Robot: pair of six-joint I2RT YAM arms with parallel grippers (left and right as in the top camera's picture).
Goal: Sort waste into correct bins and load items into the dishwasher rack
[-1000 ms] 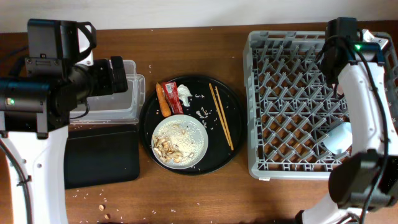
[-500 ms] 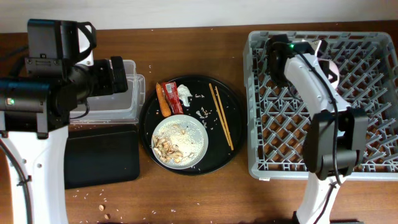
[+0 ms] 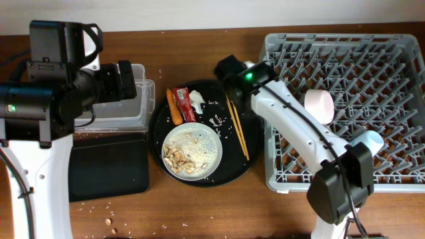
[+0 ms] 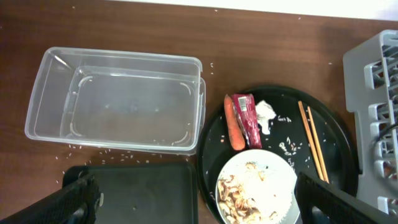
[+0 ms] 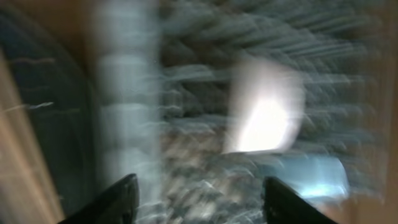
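Right gripper [image 5: 200,202], spread wide and empty, hangs near 2 thin wooden chopsticks [image 3: 236,125]; a hasty descent could roll them apart.

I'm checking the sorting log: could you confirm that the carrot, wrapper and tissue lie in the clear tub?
No: the carrot, wrapper and tissue lie on the round black tray, not in the clear tub, as the left wrist view shows.
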